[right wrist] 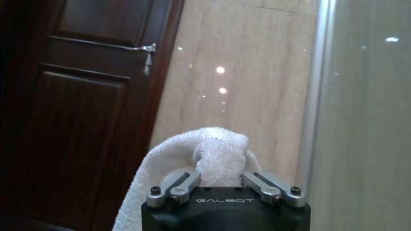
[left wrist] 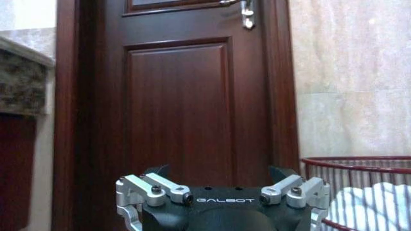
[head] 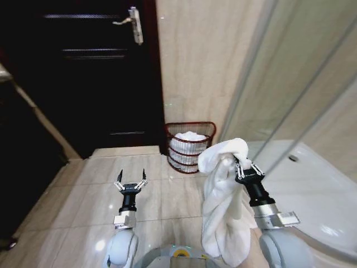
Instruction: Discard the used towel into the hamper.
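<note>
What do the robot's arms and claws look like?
Both arms are smooth and light grey with silver metal wrist collars. The left gripper and right gripper have black bodies with silver linkage bars, dark screws and black pointed fingertips. White letters on each black body spell GALBOT.

The towel (head: pixel 223 212) drapes over the right claw's (head: pixel 241 165) fingertips, its lower end cut off.

White towel (head: pixel 223 206), reddish-brown wire hamper (head: pixel 189 146) holding white cloth, dark brown door (head: pixel 83 72), beige veined tiles (head: pixel 195 61)
</note>
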### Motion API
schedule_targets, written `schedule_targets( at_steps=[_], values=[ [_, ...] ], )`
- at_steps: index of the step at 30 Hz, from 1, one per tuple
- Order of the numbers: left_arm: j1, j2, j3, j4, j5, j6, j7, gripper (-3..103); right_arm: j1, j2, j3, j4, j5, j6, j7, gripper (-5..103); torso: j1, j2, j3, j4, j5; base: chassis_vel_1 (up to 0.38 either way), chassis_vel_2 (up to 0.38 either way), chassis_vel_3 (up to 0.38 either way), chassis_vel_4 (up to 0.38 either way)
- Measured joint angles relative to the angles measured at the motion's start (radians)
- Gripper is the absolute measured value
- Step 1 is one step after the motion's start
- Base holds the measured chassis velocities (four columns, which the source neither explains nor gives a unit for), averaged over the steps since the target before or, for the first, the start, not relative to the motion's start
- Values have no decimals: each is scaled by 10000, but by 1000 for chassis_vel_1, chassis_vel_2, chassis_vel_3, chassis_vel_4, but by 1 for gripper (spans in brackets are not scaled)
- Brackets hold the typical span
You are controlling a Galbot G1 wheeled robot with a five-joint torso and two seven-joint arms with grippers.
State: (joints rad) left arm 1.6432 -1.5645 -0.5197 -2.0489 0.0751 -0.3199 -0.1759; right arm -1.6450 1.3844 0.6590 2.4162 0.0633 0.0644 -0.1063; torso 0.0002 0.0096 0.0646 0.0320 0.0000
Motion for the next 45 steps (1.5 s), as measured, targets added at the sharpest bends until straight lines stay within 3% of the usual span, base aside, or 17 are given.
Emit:
schedule_targets(
  at_steps=[5,20,45],
  values=[
    [-2,9,45,-31,23,80,0,100,56,8,4,8,14,-35,11,13,2,70,72,-6,0,28,13,24,24],
    [-97,106,25,-91,-4,342,31,100,506,15,-23,106,19,-409,-2,13,45,679,630,-4,0,0,0,0,0],
    [-108,69,73,14,-29,311,25,100,489,29,61,41,37,-460,20,13,278,1686,1399,-4,0,0,0,0,0]
  ],
)
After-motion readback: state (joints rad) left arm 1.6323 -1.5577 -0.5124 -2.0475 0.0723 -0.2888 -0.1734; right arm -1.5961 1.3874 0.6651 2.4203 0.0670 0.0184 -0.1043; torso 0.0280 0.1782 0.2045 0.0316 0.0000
